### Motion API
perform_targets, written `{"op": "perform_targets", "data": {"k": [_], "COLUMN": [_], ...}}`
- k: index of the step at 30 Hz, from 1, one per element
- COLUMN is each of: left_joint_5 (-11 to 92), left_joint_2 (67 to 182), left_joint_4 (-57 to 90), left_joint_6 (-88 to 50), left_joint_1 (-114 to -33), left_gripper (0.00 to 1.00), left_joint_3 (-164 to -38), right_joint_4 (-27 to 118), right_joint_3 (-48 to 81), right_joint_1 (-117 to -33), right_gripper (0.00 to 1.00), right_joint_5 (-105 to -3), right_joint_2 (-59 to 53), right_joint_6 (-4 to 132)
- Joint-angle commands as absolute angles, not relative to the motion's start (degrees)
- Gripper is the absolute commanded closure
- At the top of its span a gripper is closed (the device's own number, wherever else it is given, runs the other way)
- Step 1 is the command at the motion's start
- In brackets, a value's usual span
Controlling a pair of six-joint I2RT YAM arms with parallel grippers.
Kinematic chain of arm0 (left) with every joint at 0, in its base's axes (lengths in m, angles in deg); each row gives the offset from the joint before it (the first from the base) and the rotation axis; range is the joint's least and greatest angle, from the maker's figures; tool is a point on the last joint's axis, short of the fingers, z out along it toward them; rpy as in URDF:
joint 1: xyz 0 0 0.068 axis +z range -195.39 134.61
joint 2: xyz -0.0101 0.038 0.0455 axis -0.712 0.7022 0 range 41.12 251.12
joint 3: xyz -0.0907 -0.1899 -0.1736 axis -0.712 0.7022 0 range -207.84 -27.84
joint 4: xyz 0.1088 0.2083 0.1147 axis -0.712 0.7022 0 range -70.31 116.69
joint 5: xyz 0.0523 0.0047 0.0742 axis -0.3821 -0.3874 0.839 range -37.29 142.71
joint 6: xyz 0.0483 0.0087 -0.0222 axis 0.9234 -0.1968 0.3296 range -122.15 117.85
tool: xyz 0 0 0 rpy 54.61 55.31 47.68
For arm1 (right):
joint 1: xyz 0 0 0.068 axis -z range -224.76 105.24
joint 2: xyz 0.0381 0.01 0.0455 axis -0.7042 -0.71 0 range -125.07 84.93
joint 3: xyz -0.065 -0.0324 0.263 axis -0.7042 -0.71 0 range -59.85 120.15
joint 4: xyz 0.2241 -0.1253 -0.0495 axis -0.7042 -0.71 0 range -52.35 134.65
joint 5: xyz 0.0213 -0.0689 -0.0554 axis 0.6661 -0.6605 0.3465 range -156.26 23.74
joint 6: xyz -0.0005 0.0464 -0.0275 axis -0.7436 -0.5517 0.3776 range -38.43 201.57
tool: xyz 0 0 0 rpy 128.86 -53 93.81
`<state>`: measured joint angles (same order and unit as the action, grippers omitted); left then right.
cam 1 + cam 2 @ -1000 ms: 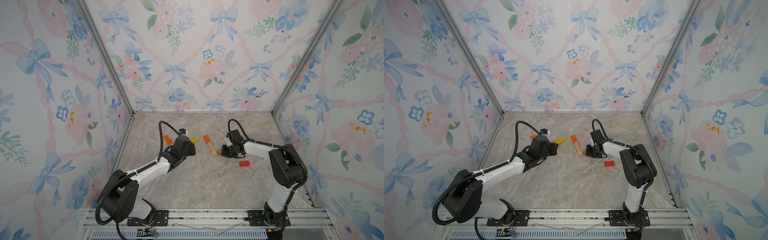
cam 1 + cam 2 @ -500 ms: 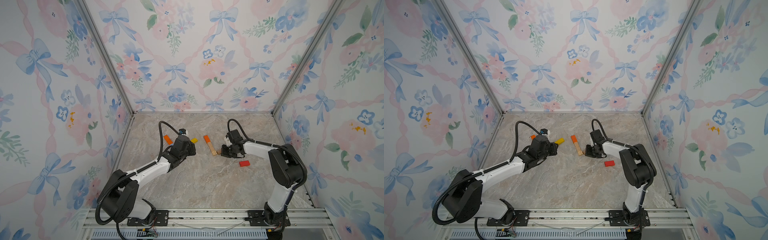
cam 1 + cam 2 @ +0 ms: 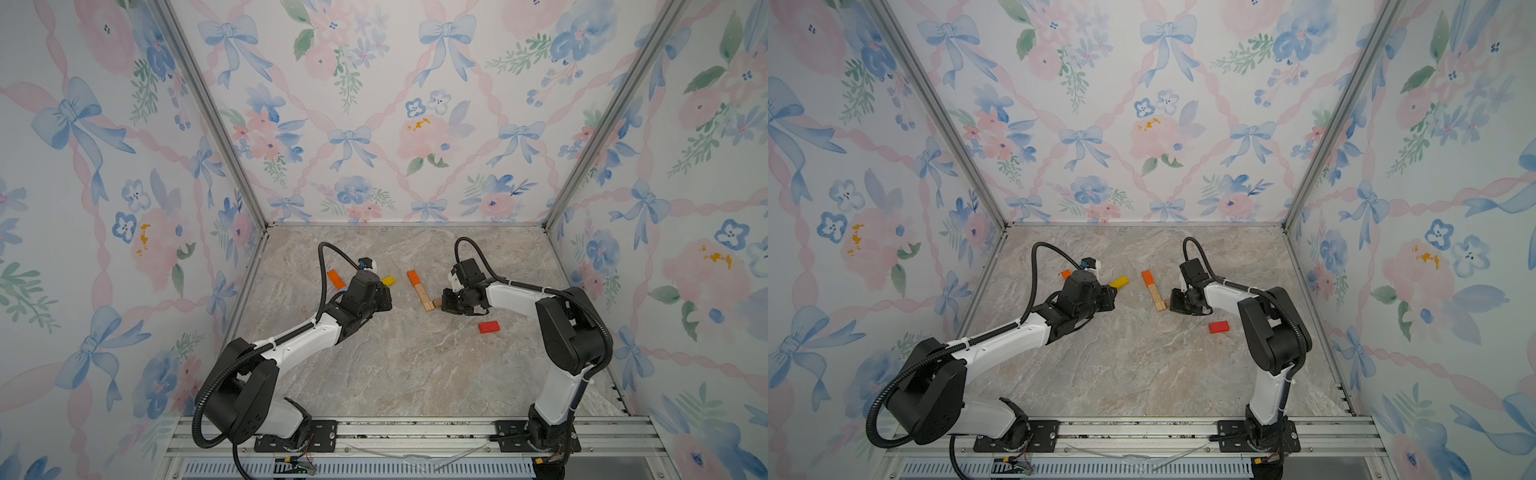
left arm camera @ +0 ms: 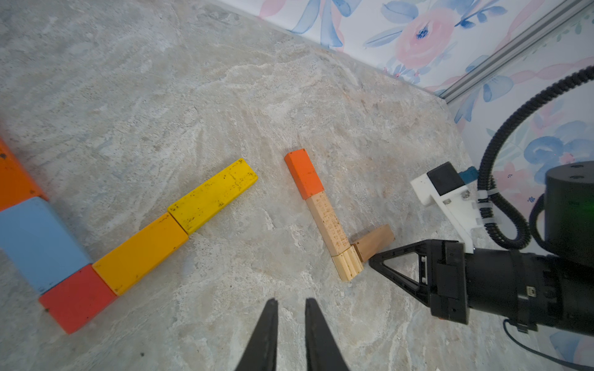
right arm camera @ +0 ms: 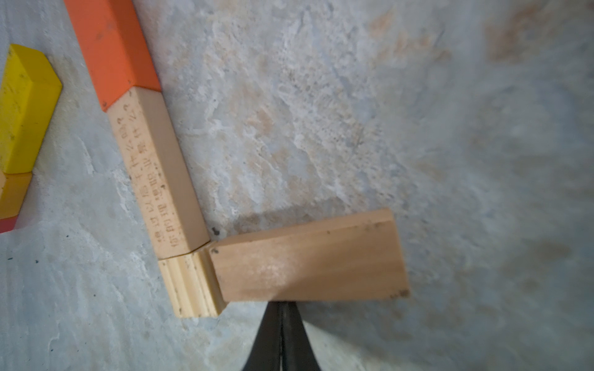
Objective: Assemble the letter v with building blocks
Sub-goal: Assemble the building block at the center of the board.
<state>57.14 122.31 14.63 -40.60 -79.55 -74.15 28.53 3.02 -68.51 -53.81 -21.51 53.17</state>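
**While my right claw sits shut at a brown block, two lines of blocks lie flat**

Since my right claw [image 5: 282, 303] has its fingers pressed together, it has hold of nothing. Its tips sit at the long edge of a brown block [image 5: 308, 257]; I cannot tell whether they push on it. That block lies flat, and one end meets the side of a short pale block [image 5: 191, 284] at an angle. The short pale block closes a straight line. An engraved tan block [image 5: 157, 173] touches it end to end, and an orange block [image 5: 111, 48] touches the tan one's far end.

My left claw [image 4: 291, 300] is only slightly parted, a narrow gap between the fingers, nothing in it. It points at bare table [image 3: 415, 374] near that line.

To the other side of my left claw runs a second line. A yellow block [image 4: 213, 196], an amber block [image 4: 141, 257] and a short red block [image 4: 77, 297] lie end to end. A light blue block [image 4: 35, 241] lies against the red and amber ones, heading off at an angle. A second orange block [image 4: 13, 180], cut by the frame edge, lies at its far end.

Well apart from both lines, in both top views, a lone red block [image 3: 489, 327] lies beside my right arm.
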Motion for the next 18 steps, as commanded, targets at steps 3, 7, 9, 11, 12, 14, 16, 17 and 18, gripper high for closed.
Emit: {"op": "perform_targets", "data": {"k": [3, 7, 9, 11, 12, 14, 16, 17, 18], "left_joint_5": [56.1, 55.8, 55.6, 55.4, 55.3, 55.0, 54.8, 54.6, 54.5], "left_joint_2": [123.3, 123.8, 124.0, 124.5, 124.8, 125.3, 125.8, 126.1, 126.2], "left_joint_4": [13.8, 13.4, 13.4, 13.2, 13.1, 13.0, 13.0, 13.1, 13.1], "left_joint_6": [-41.0, -41.0, -41.0, -41.0, -41.0, -41.0, -41.0, -41.0, -40.9], "left_joint_1": [-79.5, -79.6, -79.6, -79.6, -79.7, -79.6, -79.7, -79.7, -79.8], "left_gripper": [0.81, 0.81, 0.80, 0.80, 0.80, 0.81, 0.81, 0.81, 0.80], "left_joint_3": [-75.1, -75.3, -75.4, -75.6, -75.7, -76.0, -76.5, -76.6, -76.8], "right_joint_4": [24.7, 23.6, 23.6, 24.0, 24.4, 24.8, 25.9, 26.6, 27.3], "right_joint_3": [2.0, 0.6, -0.1, -0.8, -1.2, -1.3, -1.4, -1.5, -1.4], "right_joint_1": [-68.2, -66.3, -65.0, -63.7, -63.0, -61.8, -60.9, -60.5, -60.2], "right_gripper": [0.90, 0.88, 0.86, 0.80, 0.72, 0.63, 0.56, 0.52, 0.50], "right_joint_5": [-55.9, -56.1, -55.9, -55.7, -55.6, -54.8, -53.8, -53.3, -52.5], "right_joint_2": [-16.9, -12.3, -10.3, -8.6, -8.1, -8.5, -9.4, -9.6, -11.2], "right_joint_6": [54.4, 54.8, 55.0, 55.1, 55.2, 55.1, 55.0, 54.8, 54.6]}}
